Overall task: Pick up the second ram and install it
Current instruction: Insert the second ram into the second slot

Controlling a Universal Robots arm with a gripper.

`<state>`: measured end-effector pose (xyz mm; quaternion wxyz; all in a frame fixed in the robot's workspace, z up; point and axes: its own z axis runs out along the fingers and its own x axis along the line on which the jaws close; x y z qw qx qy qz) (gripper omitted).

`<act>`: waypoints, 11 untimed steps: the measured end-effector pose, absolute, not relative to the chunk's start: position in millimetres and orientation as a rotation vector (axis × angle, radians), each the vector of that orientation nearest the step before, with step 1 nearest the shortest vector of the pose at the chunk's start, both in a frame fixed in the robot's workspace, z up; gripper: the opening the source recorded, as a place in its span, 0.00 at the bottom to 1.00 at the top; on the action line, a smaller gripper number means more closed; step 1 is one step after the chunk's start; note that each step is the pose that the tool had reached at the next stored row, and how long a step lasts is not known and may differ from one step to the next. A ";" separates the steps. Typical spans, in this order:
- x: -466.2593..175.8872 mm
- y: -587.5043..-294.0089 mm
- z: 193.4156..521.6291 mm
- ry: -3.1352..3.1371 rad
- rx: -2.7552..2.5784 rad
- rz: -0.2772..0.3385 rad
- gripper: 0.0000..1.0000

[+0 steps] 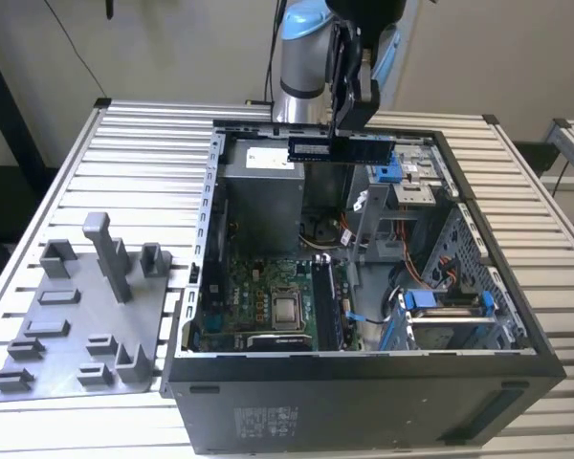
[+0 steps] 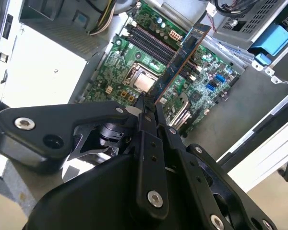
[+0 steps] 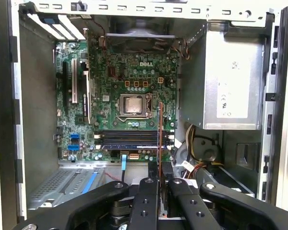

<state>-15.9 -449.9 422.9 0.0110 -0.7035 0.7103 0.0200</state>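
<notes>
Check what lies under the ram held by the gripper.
Under the ram, shut in the gripper, lies the open case with its motherboard and memory slots. The gripper's body covers part of the case in both wrist views.

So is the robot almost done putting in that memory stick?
About halfway. Picking up looks done: the hand is shut on the second ram, held in the air over the open computer case. Not done yet: the stick is not in the black slots on the motherboard; in both wrist views it stands clear of them.
</notes>
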 end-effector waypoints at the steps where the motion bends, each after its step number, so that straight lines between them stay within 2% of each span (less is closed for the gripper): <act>1: -15.9 -449.9 422.9 2.216 -2.195 0.062 0.14; 11: -15.9 -450.0 422.5 2.287 -2.119 0.061 0.14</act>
